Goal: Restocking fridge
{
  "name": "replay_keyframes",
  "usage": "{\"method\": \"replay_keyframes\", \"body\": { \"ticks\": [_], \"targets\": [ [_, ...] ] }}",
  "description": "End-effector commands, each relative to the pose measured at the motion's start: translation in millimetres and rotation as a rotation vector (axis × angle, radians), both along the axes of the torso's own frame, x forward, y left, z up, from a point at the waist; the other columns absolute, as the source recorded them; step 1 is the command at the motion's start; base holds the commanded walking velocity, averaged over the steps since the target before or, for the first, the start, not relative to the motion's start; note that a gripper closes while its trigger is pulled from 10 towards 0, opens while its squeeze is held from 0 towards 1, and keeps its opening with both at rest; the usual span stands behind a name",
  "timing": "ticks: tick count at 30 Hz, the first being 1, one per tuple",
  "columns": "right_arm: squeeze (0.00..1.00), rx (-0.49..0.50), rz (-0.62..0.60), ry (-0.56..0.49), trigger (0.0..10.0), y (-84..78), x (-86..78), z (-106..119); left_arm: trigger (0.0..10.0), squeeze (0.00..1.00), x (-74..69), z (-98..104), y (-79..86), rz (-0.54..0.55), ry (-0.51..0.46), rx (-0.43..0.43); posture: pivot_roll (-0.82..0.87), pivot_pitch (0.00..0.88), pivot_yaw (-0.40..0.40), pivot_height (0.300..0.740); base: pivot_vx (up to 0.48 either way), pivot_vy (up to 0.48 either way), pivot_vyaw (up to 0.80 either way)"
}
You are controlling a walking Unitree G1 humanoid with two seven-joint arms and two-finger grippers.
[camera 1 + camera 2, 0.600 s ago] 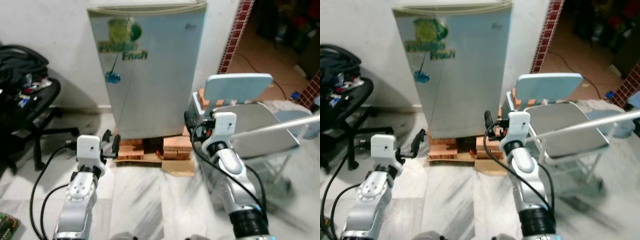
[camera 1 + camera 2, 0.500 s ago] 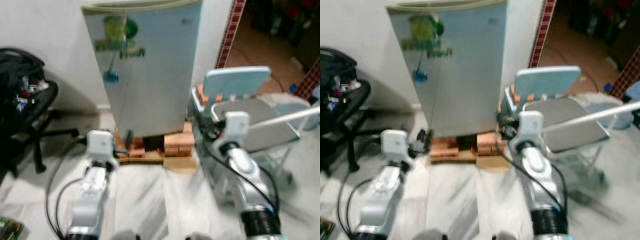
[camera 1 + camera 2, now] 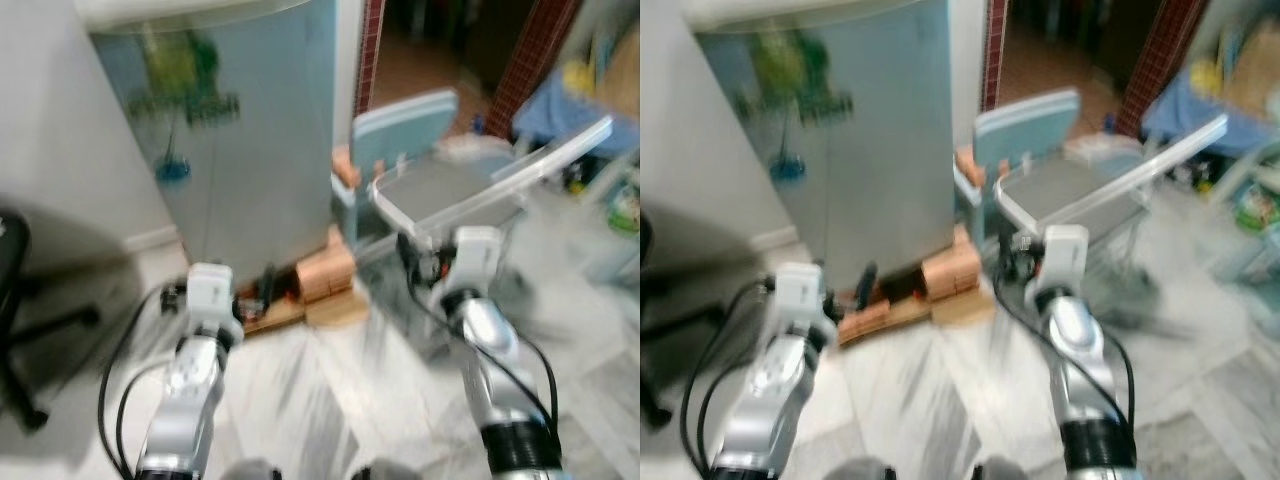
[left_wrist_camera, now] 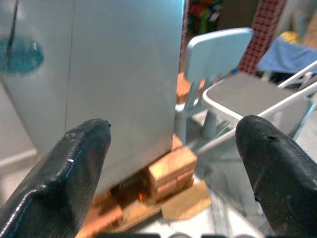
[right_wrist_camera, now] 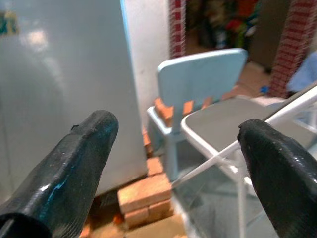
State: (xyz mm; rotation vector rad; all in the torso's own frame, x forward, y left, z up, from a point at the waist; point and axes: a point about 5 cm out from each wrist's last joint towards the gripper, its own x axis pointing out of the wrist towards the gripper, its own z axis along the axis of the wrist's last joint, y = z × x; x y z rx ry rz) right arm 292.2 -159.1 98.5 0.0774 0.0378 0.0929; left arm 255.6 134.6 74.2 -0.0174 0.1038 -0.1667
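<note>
Fridge [image 3: 240, 140] straight ahead, door shut, raised on bricks [image 4: 168, 171] with a flat board under them. Green lettering and a blue mark on the door — too blurred to read. Pale blue child's chair [image 5: 198, 84] just beside the fridge, toward the robot's right, with a grey folding chair [image 3: 450, 190] next to it. Left gripper [image 4: 171, 163] held low before the fridge's foot, fingers [image 4: 74, 163] spread wide, holding nothing. Right gripper [image 5: 181, 163] raised toward the chairs, likewise wide and empty. Black office-chair base [image 3: 25, 330] on the marble floor [image 3: 330, 400] at far left.
</note>
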Motion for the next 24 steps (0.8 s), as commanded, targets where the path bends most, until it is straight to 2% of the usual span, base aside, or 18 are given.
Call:
{"method": "replay_keyframes", "body": {
  "ticks": [1, 19, 24],
  "targets": [
    [0.00, 0.009, 0.029, -0.034, 10.0, 9.2, 3.0, 7.6, 10.0, 0.00, -1.7, -1.9, 10.5, 0.020, 0.009, 0.021, 0.06, 0.000, 0.015, 0.740, 0.000, 0.480, 0.00],
    [0.00, 0.005, 0.021, -0.018, 10.0, 8.0, 4.4, 4.1, 10.0, 0.00, -1.4, -0.5, 9.5, 0.016, -0.009, 0.039, 0.07, 0.000, 0.010, 0.740, 0.000, 0.480, 0.00],
    [0.00, -0.005, 0.009, 0.000, 10.0, 6.3, 3.7, 1.0, 10.0, 0.00, -1.8, 2.0, 9.8, 0.014, -0.032, 0.009, 0.07, 0.000, 0.010, 0.740, 0.000, 0.480, 0.00]
  ]
}}
